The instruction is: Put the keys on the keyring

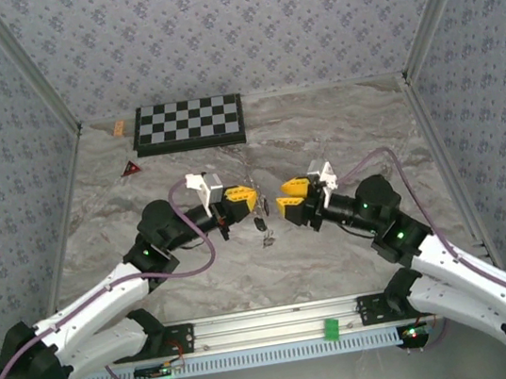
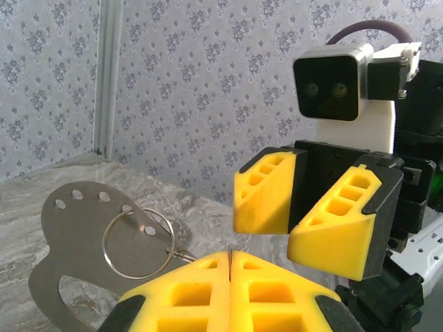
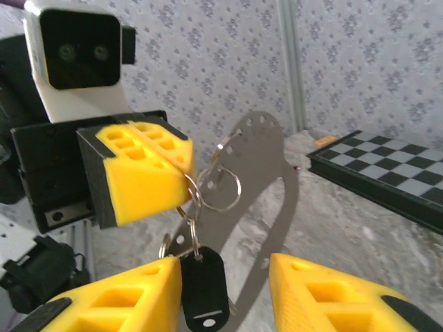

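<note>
The left gripper [image 2: 230, 273] clenched the keyring [image 3: 221, 187]; a black key [image 3: 204, 285], blade hidden, hung between the released right gripper's [image 3: 223, 268] fingers [image 3: 332, 297].

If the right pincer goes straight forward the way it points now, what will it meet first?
Most likely the black key, which hangs between the open fingers of the right pincer, from the keyring held by the shut left pincer. Beyond it is a grey metal plate; depth is unclear.

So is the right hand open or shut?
Open: on the right hand, the yellow fingers stand well apart; a black key shows through the gap.
</note>
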